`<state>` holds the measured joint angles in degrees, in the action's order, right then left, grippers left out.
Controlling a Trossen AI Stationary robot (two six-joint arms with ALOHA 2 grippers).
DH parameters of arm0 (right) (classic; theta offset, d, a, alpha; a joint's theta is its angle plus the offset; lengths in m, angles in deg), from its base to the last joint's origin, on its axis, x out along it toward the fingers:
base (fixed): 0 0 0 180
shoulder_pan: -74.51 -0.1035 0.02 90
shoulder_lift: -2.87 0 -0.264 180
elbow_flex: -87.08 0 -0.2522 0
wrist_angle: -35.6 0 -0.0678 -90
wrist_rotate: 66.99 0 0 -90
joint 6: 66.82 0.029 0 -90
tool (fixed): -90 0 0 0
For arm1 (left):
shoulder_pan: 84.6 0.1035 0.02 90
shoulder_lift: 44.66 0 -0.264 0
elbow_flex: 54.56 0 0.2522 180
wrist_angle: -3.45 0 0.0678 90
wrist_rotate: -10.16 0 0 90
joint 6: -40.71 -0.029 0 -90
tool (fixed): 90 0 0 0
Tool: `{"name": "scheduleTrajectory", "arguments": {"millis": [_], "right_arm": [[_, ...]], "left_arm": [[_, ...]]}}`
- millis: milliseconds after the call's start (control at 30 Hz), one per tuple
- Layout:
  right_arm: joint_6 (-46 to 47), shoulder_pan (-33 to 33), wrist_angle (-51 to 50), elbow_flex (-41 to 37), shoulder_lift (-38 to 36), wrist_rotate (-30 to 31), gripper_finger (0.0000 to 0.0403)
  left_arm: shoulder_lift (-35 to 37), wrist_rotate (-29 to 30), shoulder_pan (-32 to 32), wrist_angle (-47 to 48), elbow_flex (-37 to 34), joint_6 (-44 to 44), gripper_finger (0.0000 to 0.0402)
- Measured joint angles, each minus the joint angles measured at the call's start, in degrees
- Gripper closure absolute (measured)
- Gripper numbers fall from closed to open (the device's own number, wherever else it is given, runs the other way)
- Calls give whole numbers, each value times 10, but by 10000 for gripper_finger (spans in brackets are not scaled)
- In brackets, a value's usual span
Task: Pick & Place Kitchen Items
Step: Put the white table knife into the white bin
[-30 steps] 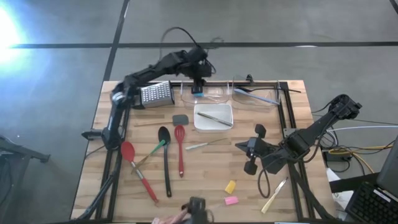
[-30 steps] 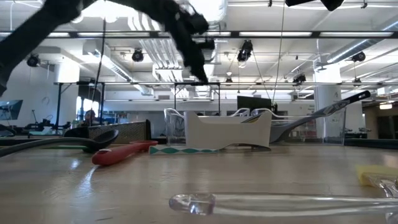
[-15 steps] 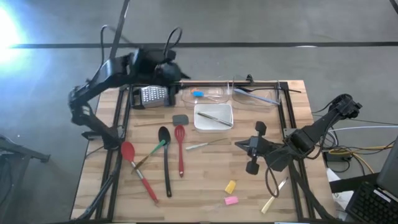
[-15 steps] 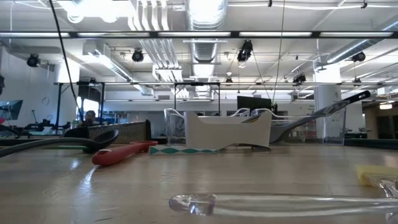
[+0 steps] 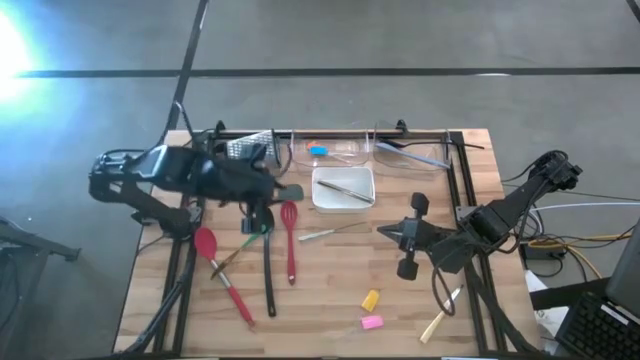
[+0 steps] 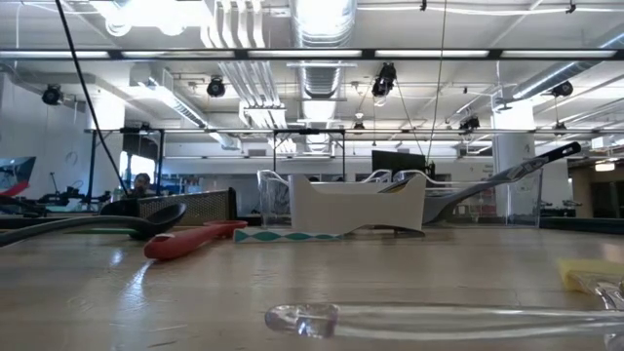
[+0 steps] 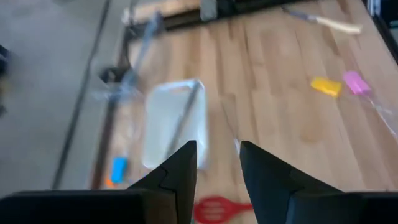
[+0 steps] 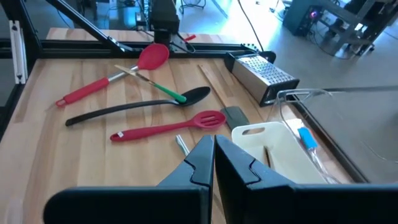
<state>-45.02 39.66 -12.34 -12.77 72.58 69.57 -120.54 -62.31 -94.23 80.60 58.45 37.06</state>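
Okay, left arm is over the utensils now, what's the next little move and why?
Probably lower the left end effector onto the red slotted spatula under it. Its fingers are open and empty, and it hovers above the spoon and the red slotted spatula. The right end effector waits shut at mid-table.

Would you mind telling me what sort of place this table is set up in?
Probably a robotics lab in an open industrial hall: the low view shows exposed ceiling ducts, rigs and a monitor behind the wooden table, where kitchen utensils such as a red slotted spatula lie.
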Motion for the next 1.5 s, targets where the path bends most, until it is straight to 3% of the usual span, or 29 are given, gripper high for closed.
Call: {"name": "scheduleTrajectory", "arguments": {"millis": [233, 433, 667, 833, 1233, 1500], "right_arm": [[0, 0, 0, 0, 0, 0, 394], [-23, 0, 1, 0, 0, 1, 394], [-26, 0, 2, 0, 0, 13, 394], [-26, 0, 2, 0, 0, 15, 394], [-25, 0, 2, 0, 0, 16, 394], [-27, 0, 1, 0, 0, 16, 394]], "left_arm": [[1, 1, -40, -33, -134, 72, 273], [-11, -23, -48, -175, -276, 138, 273], [-41, -64, -48, -346, -387, 140, 273], [-77, -58, -42, -410, -411, 142, 273], [-161, -67, 0, -397, -395, 192, 209], [-187, -80, 2, -395, -395, 202, 211]]}}
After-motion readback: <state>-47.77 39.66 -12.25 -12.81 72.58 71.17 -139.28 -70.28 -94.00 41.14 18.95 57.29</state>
